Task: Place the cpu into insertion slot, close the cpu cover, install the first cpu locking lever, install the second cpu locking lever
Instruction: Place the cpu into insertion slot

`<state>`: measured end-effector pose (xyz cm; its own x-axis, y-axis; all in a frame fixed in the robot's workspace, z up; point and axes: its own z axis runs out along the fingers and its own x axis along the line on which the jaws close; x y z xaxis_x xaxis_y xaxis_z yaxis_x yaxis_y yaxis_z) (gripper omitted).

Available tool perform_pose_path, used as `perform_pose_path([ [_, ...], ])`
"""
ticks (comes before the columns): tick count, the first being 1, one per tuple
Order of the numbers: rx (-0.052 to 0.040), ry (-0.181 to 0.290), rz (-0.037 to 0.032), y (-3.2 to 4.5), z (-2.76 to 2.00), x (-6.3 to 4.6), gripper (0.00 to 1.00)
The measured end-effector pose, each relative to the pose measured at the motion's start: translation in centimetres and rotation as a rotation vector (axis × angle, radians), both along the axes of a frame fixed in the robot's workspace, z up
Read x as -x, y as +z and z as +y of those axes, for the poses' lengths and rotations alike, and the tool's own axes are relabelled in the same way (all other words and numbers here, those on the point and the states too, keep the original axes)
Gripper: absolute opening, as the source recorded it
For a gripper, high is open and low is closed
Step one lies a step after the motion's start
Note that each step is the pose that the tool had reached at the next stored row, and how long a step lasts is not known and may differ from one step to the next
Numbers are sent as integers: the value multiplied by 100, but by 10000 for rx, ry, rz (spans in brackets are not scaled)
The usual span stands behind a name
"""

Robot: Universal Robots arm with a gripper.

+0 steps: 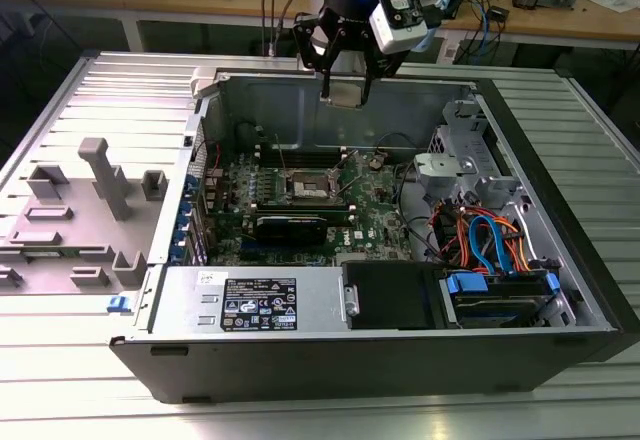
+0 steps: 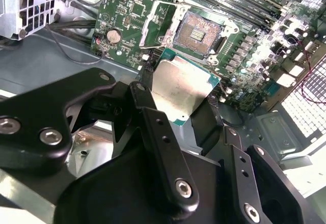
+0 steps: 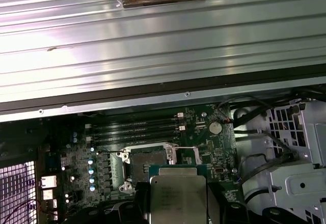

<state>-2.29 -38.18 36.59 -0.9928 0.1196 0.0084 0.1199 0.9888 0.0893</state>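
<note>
cpu (image 2: 183,89) is clamped by its edges between the two fingers of the gripper (image 2: 179,101). Metal top faces up, and it hangs in the air above the open case, not seated. insertion slot (image 2: 196,30) sits below and ahead of the fingertips with its dark centre bare, well apart from the chip. cpu cover (image 2: 153,26) looks flipped up beside the slot, but the angle makes that hard to confirm.

Risks, as a judgement:
- The grip is on the edges only, so the chip could tilt or slip on the way down.
- A rotated or offset descent would land it on the slot rim and could damage the contacts.
- A raised cover could snag a finger.

Around:
- memory slots (image 2: 229,0) lie past the slot from the gripper.
- coin battery (image 2: 113,35) sits off to one side of the fingers.
- heatsink bar (image 1: 290,225) is beyond the slot, lower in the case.
- cables (image 1: 480,235) are well away.
- case wall (image 1: 270,100) stands to the side of the gripper and is the nearest obstacle.
</note>
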Motion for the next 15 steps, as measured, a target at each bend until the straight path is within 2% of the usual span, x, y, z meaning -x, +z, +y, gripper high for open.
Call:
perform_pose_path([
  [11,0,-2,0,0,-7,0,54],
  [15,0,-1,0,-1,-47,0,54],
])
